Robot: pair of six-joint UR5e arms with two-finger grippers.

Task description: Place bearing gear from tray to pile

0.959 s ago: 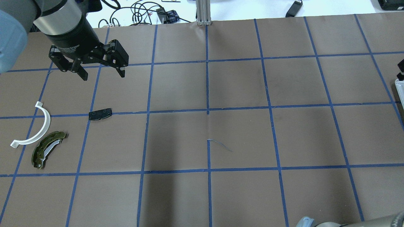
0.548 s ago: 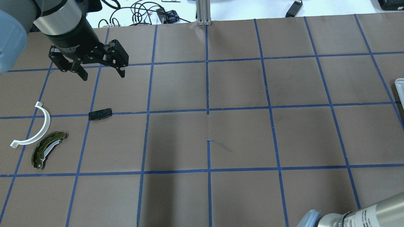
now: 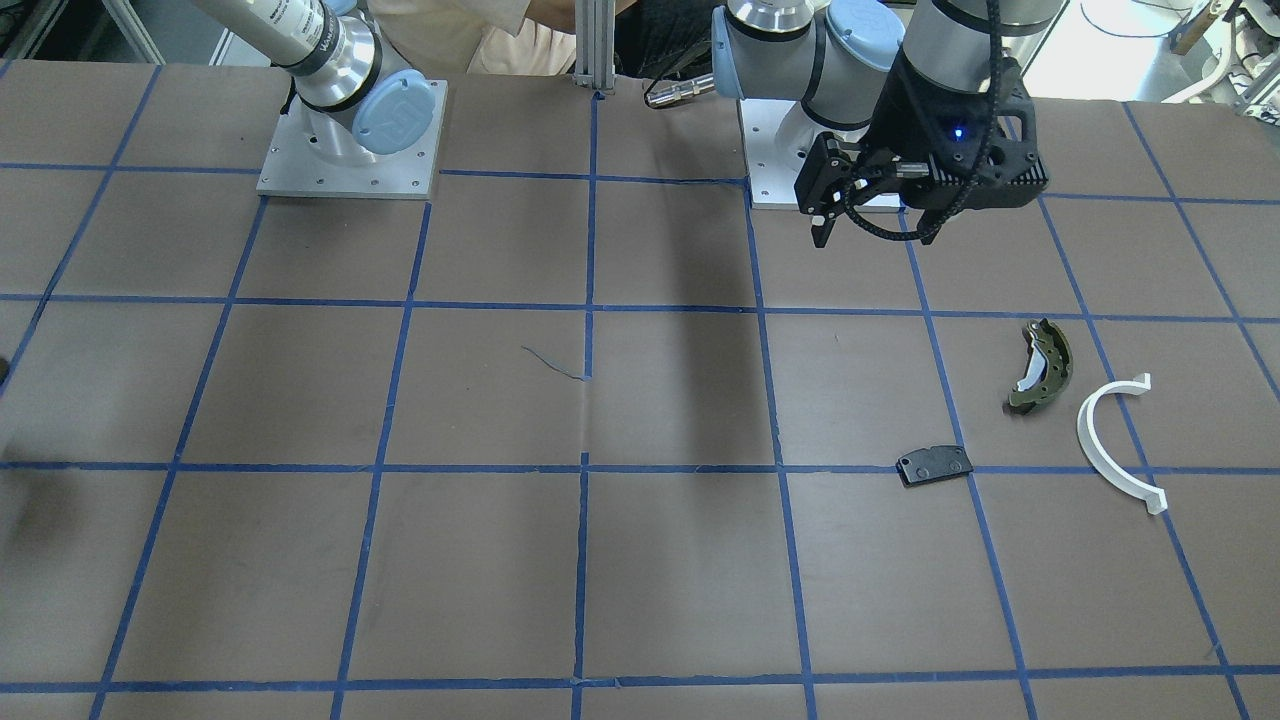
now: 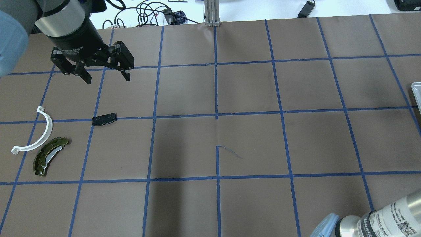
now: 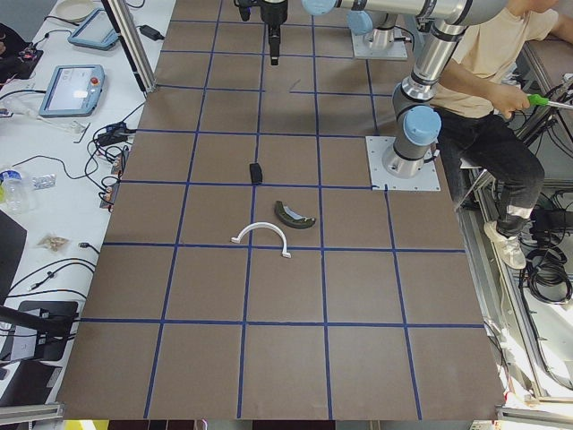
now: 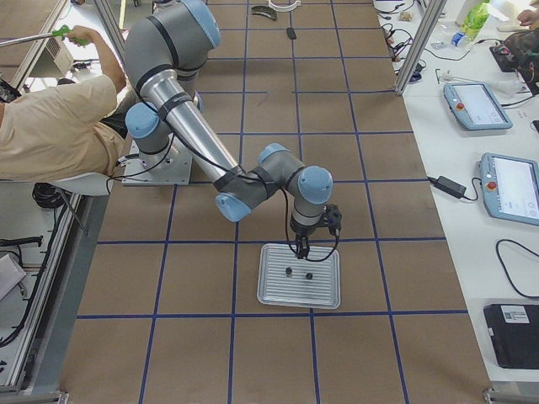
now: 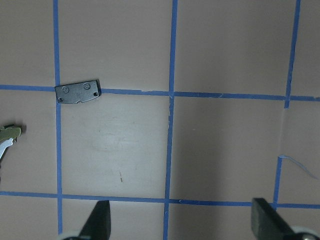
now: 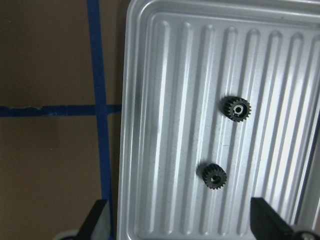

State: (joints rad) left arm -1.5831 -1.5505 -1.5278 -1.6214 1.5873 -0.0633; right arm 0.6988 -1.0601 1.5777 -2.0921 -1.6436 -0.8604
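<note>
The tray (image 8: 170,125) is shiny silver metal with long grooves and round corners. Two small black gears with pointy teeth lie flat in it. The bearing gear (image 8: 236,108) has a bright metal ring in its middle. The other gear (image 8: 214,176), at 7 o'clock from it, has a plain dark hole. The right pincer (image 8: 181,221) hangs over the tray with its fingers wide apart and nothing in them.

The desk (image 4: 250,141) is dull brown with blue tape lines (image 4: 216,89) making squares. Seen from overhead, the tray is at the 3 o'clock edge and the pile (image 3: 1040,378) is far off at 9 o'clock. In the pile, the brake shoe (image 4: 49,159) is dark green and curved. The white half ring (image 4: 51,126) is smooth plastic, just beside it at 11 o'clock. The flat black pad (image 4: 104,119) with little holes lies apart at 2 o'clock.

The left pincer (image 4: 108,78) is black, spread wide and empty. The word "Gripper" is printed on its body. The rest is too small to read.
</note>
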